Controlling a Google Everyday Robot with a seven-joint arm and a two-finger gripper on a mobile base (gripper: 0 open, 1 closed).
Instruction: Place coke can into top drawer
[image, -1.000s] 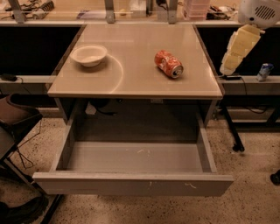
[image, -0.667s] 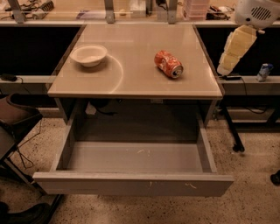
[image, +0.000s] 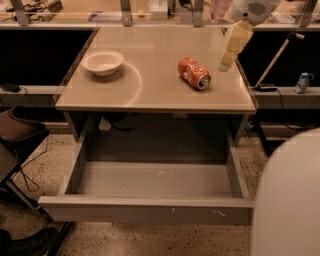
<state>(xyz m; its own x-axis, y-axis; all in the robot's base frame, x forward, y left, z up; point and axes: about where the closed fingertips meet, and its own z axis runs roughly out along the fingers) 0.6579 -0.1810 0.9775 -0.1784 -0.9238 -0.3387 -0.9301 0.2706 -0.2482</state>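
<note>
This is looking like a lab or workshop: cluttered benches (image: 60, 22) are running behind the table (image: 150, 90), cables (image: 119, 125) are trailing beneath it, and the gripper (image: 227, 57) is hovering above the table's right edge.

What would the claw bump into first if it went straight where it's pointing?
Probably the bare table top, just right of the coke can. The claw hangs above the table's right side, pointing down and slightly left. Depth is unclear, so it might clip the can.

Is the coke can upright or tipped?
Tipped: the coke can lies on its side on the table; the gripper hovers above-right of it.
</note>
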